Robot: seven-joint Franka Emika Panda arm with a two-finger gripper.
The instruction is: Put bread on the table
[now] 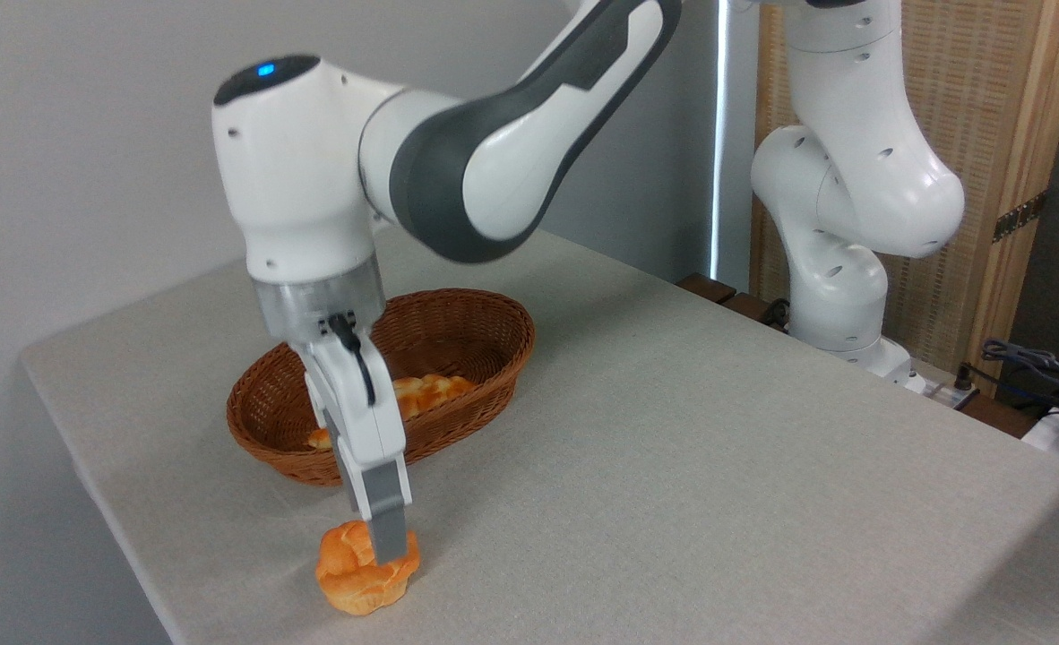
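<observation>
- Reaching down near the front-left edge of the surface [673, 430], the hand [384, 548] points straight down with its fingers around the bread [359, 573].
- One grey finger [386, 520] crosses the front of the bun's knotted orange top; the other finger is hidden behind it, but the gripper is open and not gripping the bread.
- Directly under the hand, the bread sits upright with its paler base touching the cloth.
- Just behind the hand and slightly to its right lies a brown wicker basket [458, 322], apart from the bread; the hand's white body overlaps its near rim in this view.
- Inside the basket rests a golden braided loaf [435, 390], partly hidden by the hand.
- Well to the right of the hand, past the far edge, lie dark cables [1031, 367].
</observation>
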